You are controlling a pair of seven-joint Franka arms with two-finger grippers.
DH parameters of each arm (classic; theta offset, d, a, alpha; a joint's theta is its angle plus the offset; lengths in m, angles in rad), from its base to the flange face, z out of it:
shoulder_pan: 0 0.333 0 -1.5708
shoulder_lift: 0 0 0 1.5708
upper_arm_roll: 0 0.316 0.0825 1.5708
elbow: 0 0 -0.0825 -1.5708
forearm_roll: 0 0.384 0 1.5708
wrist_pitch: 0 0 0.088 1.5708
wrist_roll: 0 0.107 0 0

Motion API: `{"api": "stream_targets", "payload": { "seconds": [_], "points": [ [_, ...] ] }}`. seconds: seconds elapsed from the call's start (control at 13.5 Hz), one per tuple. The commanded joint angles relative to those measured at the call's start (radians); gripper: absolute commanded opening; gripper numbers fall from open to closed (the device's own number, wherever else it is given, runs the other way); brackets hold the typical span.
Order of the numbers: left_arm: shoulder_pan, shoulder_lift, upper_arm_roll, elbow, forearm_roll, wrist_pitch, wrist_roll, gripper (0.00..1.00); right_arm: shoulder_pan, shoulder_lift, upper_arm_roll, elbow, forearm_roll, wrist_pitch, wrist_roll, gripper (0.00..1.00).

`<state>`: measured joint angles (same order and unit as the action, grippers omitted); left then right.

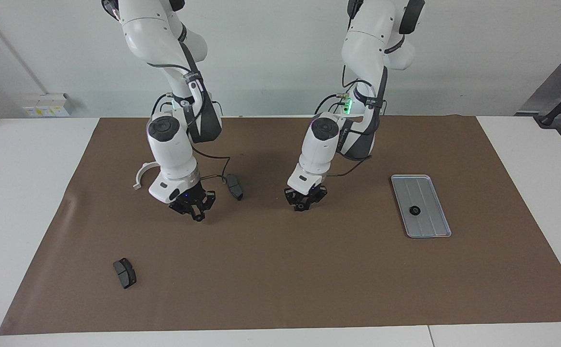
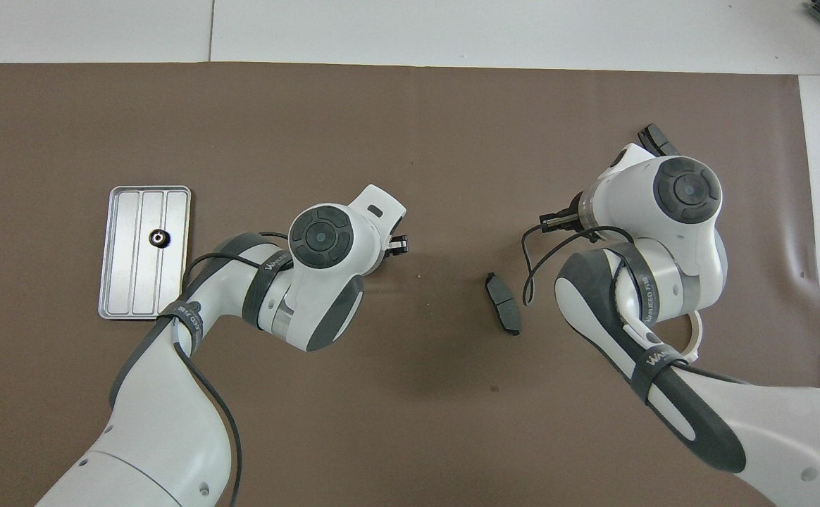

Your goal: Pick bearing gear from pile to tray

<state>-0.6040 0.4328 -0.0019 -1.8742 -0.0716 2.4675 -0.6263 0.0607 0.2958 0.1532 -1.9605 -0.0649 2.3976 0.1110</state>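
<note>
One gear (image 1: pixel 414 210) already sits in the tray (image 1: pixel 434 230) at the left arm's end, so I've got the right gripper (image 1: pixel 194 208) low over the mat pinching what looks like another small black ring, while the left gripper (image 1: pixel 305 198) closes its fingers mid-mat, down at the table top.

A black ring (image 1: pixel 414 209) lies in the tray (image 1: pixel 432 193); both claws hang over the brown mat (image 1: pixel 280 270).
</note>
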Motion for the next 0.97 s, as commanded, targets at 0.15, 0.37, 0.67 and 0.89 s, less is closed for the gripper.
{"api": "stream_targets", "payload": {
  "seconds": [0.15,0.37,0.67,0.89],
  "points": [
    [0.000,-0.003,0.011,-0.008,0.012,-0.001,-0.010,0.22,-0.007,-0.044,0.043,0.037,0.013,-0.056,0.130,0.00],
    [0.015,0.006,0.013,0.085,0.013,-0.126,-0.006,0.21,0.017,-0.046,0.060,0.100,0.013,-0.132,0.243,0.00],
    [0.095,0.017,0.011,0.198,0.041,-0.260,0.011,0.21,0.051,-0.046,0.068,0.101,0.013,-0.123,0.329,0.00],
    [0.208,-0.041,0.010,0.188,0.041,-0.358,0.204,0.20,0.145,-0.021,0.069,0.100,0.014,-0.059,0.444,0.00]
  ]
}}
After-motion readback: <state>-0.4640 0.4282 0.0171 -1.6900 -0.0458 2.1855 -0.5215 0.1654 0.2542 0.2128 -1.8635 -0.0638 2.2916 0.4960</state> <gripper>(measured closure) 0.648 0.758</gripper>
